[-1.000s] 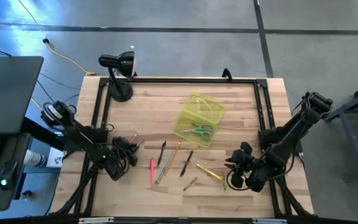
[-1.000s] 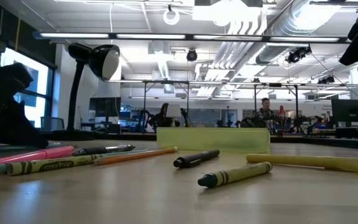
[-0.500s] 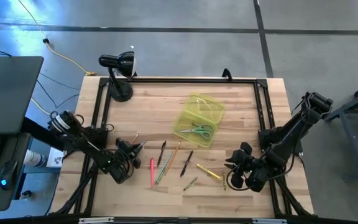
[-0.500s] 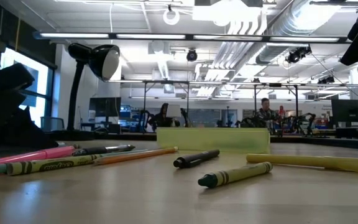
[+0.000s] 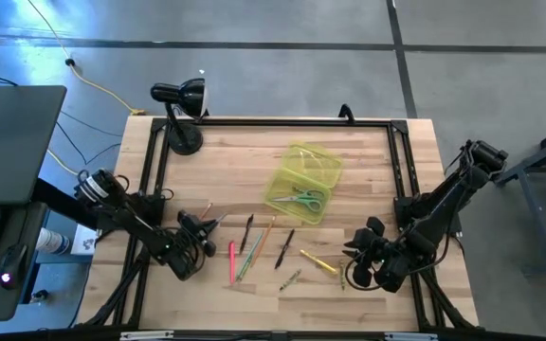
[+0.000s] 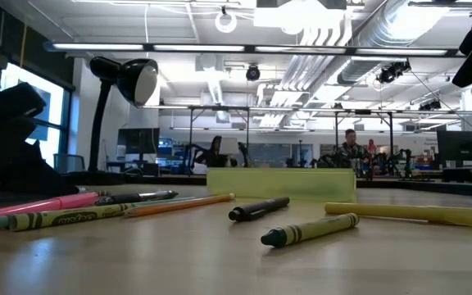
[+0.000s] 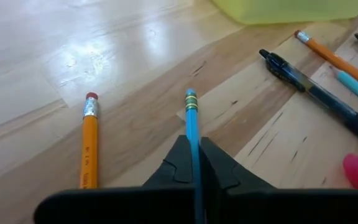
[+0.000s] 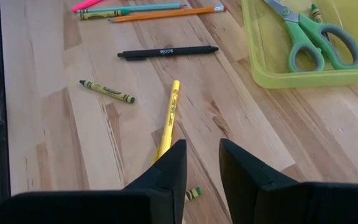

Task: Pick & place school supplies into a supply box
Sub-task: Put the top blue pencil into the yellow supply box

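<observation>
My left gripper (image 7: 196,163) is shut on a blue pencil (image 7: 191,118) at the table's left (image 5: 200,227), beside an orange pencil (image 7: 89,146) lying flat. The yellow-green supply box (image 5: 301,185) stands open mid-table with green-handled scissors (image 8: 312,34) inside. Between the arms a black pen (image 8: 166,52), a pink marker (image 5: 231,258), an orange pencil (image 8: 166,12) and a green crayon (image 8: 107,91) lie on the wood. My right gripper (image 8: 202,163) hangs open at the near right (image 5: 354,263), above a yellow pen (image 8: 168,118). My left gripper pinches the blue pencil's shaft (image 7: 193,144) between its two fingers. The fingers slant down from the table's left and lie along the pencil. Its eraser end (image 7: 190,96) sticks out ahead of the fingertips, low over the wood; whether it touches the table I cannot tell.
A black desk lamp (image 5: 180,112) stands at the far left corner. A black frame (image 5: 282,120) borders the table's far and side edges. Bare wood lies at the far side around the box. A person shows in the room beyond (image 6: 349,147).
My left gripper has gone a little toward the table's right, in toward the two pencils at the left. The right arm has kept still.
</observation>
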{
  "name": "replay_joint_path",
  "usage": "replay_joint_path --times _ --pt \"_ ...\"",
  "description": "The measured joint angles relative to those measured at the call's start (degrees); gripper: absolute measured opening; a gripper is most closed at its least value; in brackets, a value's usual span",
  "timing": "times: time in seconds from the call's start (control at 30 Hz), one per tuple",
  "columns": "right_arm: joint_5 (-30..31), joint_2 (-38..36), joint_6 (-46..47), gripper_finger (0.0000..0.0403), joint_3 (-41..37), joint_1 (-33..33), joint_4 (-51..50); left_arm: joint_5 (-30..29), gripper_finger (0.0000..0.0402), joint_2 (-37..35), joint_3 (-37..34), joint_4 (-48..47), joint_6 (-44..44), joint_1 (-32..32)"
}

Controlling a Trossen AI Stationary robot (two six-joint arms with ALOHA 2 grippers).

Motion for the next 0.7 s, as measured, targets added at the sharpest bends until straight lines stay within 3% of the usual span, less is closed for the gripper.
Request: replay_joint_path --times 0.2,0.33,0.57,0.7 --pt "-0.05 0.0 0.0 0.0073 0.0 0.0 0.0 -0.46 0.0026 0.11 3.56 -0.08 2.5 3.5" --pt "-0.03 0.0 0.0 0.0073 0.0 0.0 0.0 1.64 0.0026 -0.41 7.36 0.55 10.09 6.75" --pt "-0.49 0.0 -0.7 0.0073 0.0 0.0 0.06 4.27 0.0025 -4.85 16.41 0.21 36.54 14.9" --pt "-0.81 0.0 -1.3 0.0073 0.0 0.0 0.42 13.8 0.0025 -7.41 22.9 0.18 56.31 21.92"
